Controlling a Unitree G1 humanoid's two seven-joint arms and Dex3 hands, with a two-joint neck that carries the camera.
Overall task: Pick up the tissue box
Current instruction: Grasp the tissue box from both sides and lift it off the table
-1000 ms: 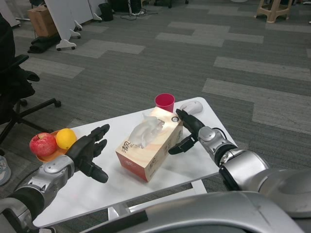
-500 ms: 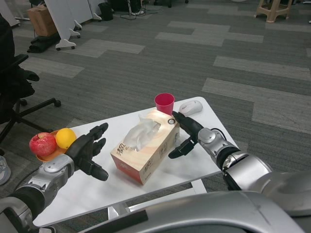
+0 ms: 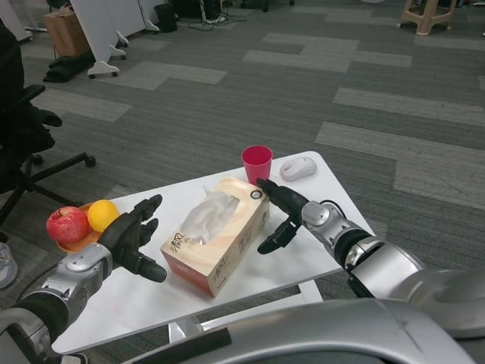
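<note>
Over the last second the tissue box (image 3: 214,234) has slid toward the left of the frame across the counter (image 3: 144,299), pushed by the right hand (image 3: 282,214), whose fingers press against its right end. The box now lies at the centre of the frame, long side running diagonally, a white tissue puffing out of its top. Its left end has come close to the left hand (image 3: 135,238), which waits with fingers spread and holds nothing; a small gap seems to remain there. The right hand is also spread, flat to the box rather than wrapped round it. My reading is that the two hands are closing on the box from both ends, so the squeeze is nearly set but the lift has not begun.

On the white counter, a pink cup (image 3: 257,164) stands just behind the box, a white computer mouse (image 3: 298,168) to its right. At the left edge an apple (image 3: 67,225) and an orange (image 3: 102,215) sit on a small plate. Beyond is grey patterned carpet (image 3: 303,91), an office chair (image 3: 34,152) at far left, a cardboard box (image 3: 64,32) upper left, a stool (image 3: 428,15) upper right.
</note>
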